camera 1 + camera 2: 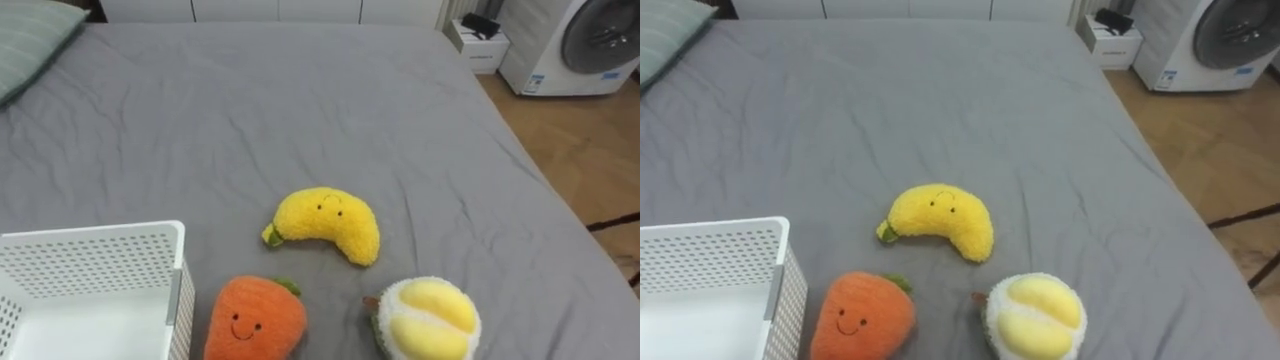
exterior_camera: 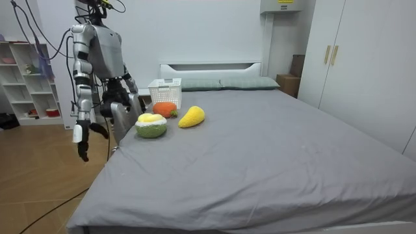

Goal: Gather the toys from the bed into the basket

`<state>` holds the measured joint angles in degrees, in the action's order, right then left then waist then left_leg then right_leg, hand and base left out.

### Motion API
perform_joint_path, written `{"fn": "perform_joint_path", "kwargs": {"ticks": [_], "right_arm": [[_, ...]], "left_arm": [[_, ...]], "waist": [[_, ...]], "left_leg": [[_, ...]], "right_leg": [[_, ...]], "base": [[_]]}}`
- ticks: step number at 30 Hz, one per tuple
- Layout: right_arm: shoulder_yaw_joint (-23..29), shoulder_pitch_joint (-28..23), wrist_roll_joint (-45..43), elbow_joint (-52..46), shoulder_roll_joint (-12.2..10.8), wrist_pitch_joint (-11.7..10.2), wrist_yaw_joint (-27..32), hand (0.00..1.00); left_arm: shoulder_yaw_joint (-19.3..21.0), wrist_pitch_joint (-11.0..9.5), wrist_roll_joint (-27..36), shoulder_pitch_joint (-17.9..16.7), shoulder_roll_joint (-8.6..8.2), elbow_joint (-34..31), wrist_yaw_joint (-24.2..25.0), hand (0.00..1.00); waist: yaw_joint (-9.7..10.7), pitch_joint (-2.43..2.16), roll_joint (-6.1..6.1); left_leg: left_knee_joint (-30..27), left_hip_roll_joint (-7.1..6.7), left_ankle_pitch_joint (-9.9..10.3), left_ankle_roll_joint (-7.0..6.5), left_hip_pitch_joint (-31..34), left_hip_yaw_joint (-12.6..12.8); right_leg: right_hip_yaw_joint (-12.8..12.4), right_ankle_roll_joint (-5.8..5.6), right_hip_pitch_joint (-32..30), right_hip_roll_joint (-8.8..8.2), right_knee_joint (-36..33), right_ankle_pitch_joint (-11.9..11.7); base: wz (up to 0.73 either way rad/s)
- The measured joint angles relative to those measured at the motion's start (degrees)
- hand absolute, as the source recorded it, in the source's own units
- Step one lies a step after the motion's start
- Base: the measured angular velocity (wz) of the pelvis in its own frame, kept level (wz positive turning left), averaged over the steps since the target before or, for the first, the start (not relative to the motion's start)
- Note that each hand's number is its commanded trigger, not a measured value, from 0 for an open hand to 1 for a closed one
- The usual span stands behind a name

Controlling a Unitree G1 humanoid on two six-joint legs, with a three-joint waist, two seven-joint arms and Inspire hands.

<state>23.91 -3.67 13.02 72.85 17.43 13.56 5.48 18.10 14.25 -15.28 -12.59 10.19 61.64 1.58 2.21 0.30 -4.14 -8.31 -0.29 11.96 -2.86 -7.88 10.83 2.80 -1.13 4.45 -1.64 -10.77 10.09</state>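
Home bedroom, identified by a wide bed with a grey sheet (image 2: 260, 149), a green striped pillow (image 1: 28, 40), tall white wardrobe doors (image 2: 351, 62) and a white front-loading washing machine (image 1: 585, 45).

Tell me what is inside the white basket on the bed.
The visible inside of the white basket is bare, with no toy in it. Its near part is cut off by the picture's edge, so that is unknown.

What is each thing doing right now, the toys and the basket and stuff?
Banana toy: lying on the bed, outside the basket.
Carrot toy: on the bed, beside the basket.
Durian toy: on the bed.
Basket: upright, nothing seen inside.
Washing machine: door shut.
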Motion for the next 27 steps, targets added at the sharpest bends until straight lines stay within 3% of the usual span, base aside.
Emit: {"fn": "perform_joint_path", "kwargs": {"ticks": [4,7,8,14,15,17,27], "right_arm": [[2.66,1.82,1.51,-11.73,1.19,-2.27,4.6,0.0],[2.64,3.3,1.12,-22.82,1.24,-2.9,7.85,0.0],[2.62,3.91,0.84,-26.65,1.21,-3.6,8.69,0.0],[-0.61,3.63,-1.7,-49.74,1.01,-4.48,10.58,0.0],[-1.49,3.63,-2.7,-53.01,1.0,-5.5,10.57,0.0],[-3.0,3.49,-3.11,-56.17,0.89,-6.54,9.98,0.0],[-12.49,3.51,-7.46,-59.88,0.69,-6.59,4.9,0.0]], "left_arm": [[0.46,-0.76,0.11,-0.22,0.13,-0.29,-0.01,0.0],[0.4,-0.94,0.05,-0.4,0.1,-1.35,-0.04,0.0],[0.28,-1.06,0.07,-0.4,0.11,-1.46,-0.11,0.0],[-1.18,-3.02,2.57,-0.67,-0.29,-1.24,-1.08,0.0],[-1.53,-3.32,2.62,-0.71,-0.32,-1.24,-1.16,0.0],[-1.55,-3.6,2.81,-1.48,-0.35,-1.29,-1.38,0.0],[-6.23,-5.41,3.25,-2.54,-1.31,-1.98,-3.39,0.0]], "waist": [[0.41,0.36,-0.72],[0.35,0.03,-1.01],[0.32,0.16,-0.66],[-0.66,-0.52,0.36],[-0.72,-0.59,0.47],[-0.74,-0.59,0.45],[-2.78,-0.47,0.99]], "left_leg": [[0.05,0.01,-0.02,-0.02,0.45,0.28],[-0.08,0.09,-0.05,0.01,1.25,0.28],[-0.17,0.17,-0.05,0.02,1.49,0.28],[-0.09,0.46,-0.14,0.24,2.12,0.23],[-0.09,0.5,-0.21,0.34,2.24,0.09],[-0.09,0.64,-0.27,0.44,2.23,-0.03],[-0.35,0.74,-0.27,0.49,2.18,-0.15]], "right_leg": [[-0.5,-0.18,-0.69,0.16,0.06,-0.33],[-0.38,-0.14,-1.49,0.19,0.03,-0.44],[-0.34,-0.13,-1.55,0.25,0.05,-0.61],[-0.4,-0.13,-2.01,0.57,-0.02,-0.67],[-0.36,-0.09,-2.12,0.62,-0.02,-0.69],[-0.14,-0.06,-1.97,0.69,0.05,-0.71],[0.4,0.13,-1.38,0.66,-0.09,-0.85]], "base": [[-0.07],[0.0],[0.0],[0.01],[0.03],[0.05],[0.01]]}}
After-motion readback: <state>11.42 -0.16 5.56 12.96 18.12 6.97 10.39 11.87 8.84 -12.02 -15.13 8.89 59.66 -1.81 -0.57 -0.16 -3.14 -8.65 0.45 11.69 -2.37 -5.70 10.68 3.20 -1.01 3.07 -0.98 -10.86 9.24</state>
